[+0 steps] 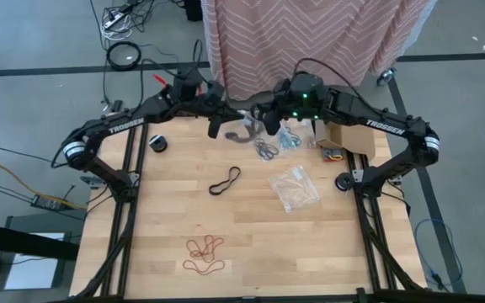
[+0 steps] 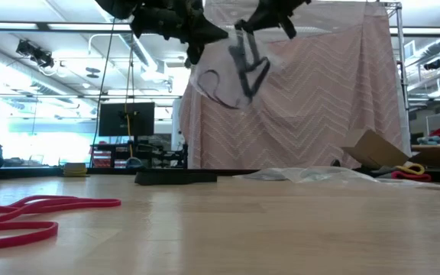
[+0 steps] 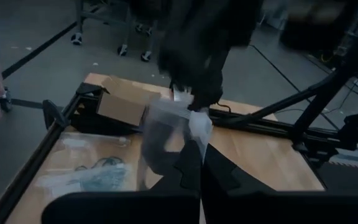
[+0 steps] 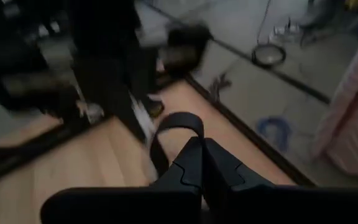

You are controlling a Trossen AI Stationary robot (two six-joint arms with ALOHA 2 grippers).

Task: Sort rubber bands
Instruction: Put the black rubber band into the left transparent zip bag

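Rubber bands were only partly sorted. From above, red ones (image 1: pixel 205 251) lay near the front, black ones (image 1: pixel 224 181) mid-table, and a clear bag (image 1: pixel 243 128) hung between the left gripper (image 1: pixel 215 126) and right gripper (image 1: pixel 269 123), the left clamped on it, the right on a dark band from it. Low down, dark bands (image 2: pixel 244 65) sat inside, so unpacking looked unfinished.

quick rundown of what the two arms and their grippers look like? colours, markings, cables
Both arms are dark, near-black jointed links. Each carries white TROSSEN lettering: left arm, right arm. Each has a white band at the outer joint. A green light glows on the right arm's wrist housing. Black cables loop over both. The left gripper and right gripper have dark, angular, matte fingers.
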